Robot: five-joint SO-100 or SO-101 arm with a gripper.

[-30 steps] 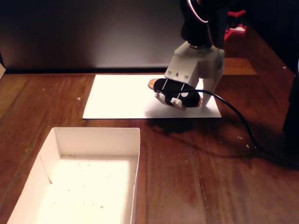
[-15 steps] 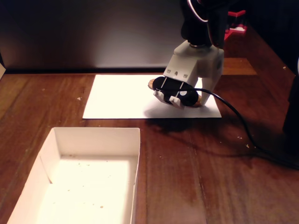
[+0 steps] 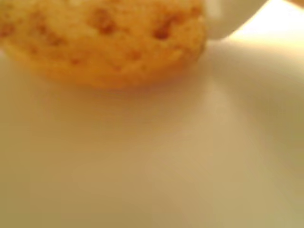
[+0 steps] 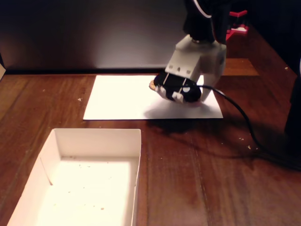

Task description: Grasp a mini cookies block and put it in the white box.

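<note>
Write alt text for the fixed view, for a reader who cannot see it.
A robot arm's gripper is lowered onto a white paper sheet on a wooden table, with a cookie peeking out behind it. An empty white box sits nearer the camera at lower left, and a black cable trails to the right.

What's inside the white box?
Only a few crumbs on the floor of the box, no cookie yet. The near end runs off the picture, so that part can't be seen.
</note>
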